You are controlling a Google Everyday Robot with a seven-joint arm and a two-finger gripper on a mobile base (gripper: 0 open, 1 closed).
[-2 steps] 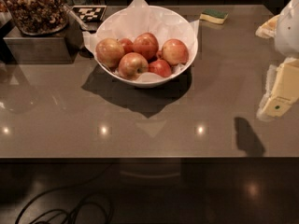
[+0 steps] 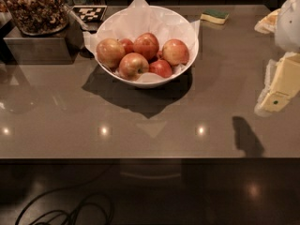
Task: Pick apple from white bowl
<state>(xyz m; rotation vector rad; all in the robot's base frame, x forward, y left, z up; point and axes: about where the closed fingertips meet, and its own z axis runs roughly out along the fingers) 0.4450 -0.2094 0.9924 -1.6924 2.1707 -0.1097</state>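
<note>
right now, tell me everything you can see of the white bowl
The bowl is wide, round and white, with smooth sloping sides. It stands upright on the table, toward the back, and throws a dark shadow forward. Crinkled white paper lines it, with corners poking above the rim. Six apples lie inside on the paper. The gripper is at the right edge of the view, well apart from the bowl.

- Table (image 2: 150, 121): smooth, glossy top that mirrors spots of light.
- White bowl (image 2: 140, 81): smooth sides, lined with crinkled paper (image 2: 140, 14).
- Tool (image 2: 274, 96), over the table's right edge: cream, matt, plastic-looking shell.
</note>
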